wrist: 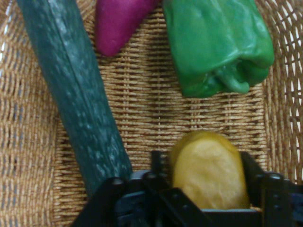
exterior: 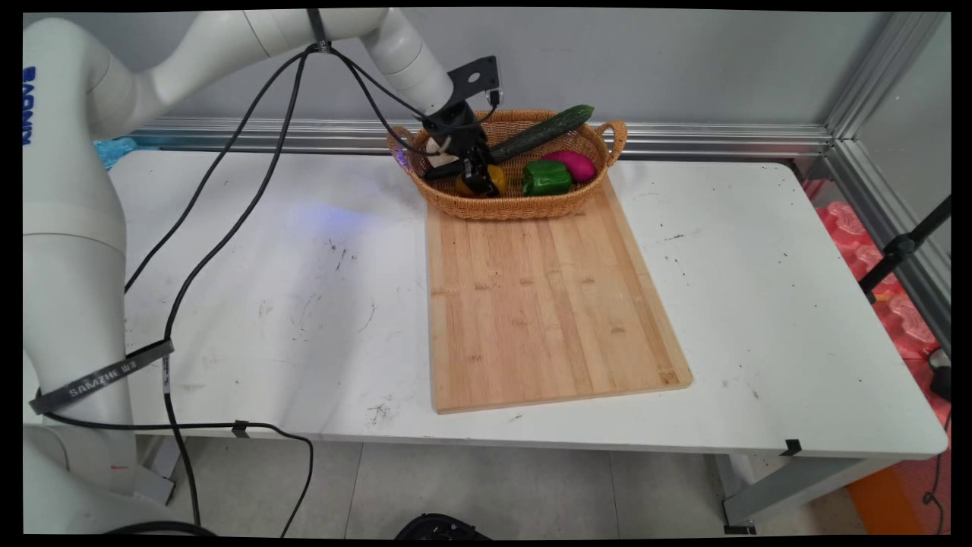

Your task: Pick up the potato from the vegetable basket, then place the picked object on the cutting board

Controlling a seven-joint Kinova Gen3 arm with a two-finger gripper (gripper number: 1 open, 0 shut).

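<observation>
Fingers point(wrist: 160, 166) of the gripper point(wrist: 206, 182) were clamped around our yellow vegetable point(wrist: 209, 172) low in the basket point(wrist: 142, 118) at upper centre, and its rounded skin could have slipped free against the cucumber point(wrist: 75, 94).

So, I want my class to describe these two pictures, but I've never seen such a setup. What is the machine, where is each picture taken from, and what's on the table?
The machine is a white robot arm with a black two-finger end effector. The wide picture comes from a fixed camera looking down across the white table. The close-up comes from a camera on the hand, looking along its fingers. On the table lie a wooden cutting board and, touching its far end, a wicker basket. The basket holds a cucumber, a green pepper, a magenta vegetable and a yellow vegetable. The fingers sit on either side of the yellow one.
</observation>
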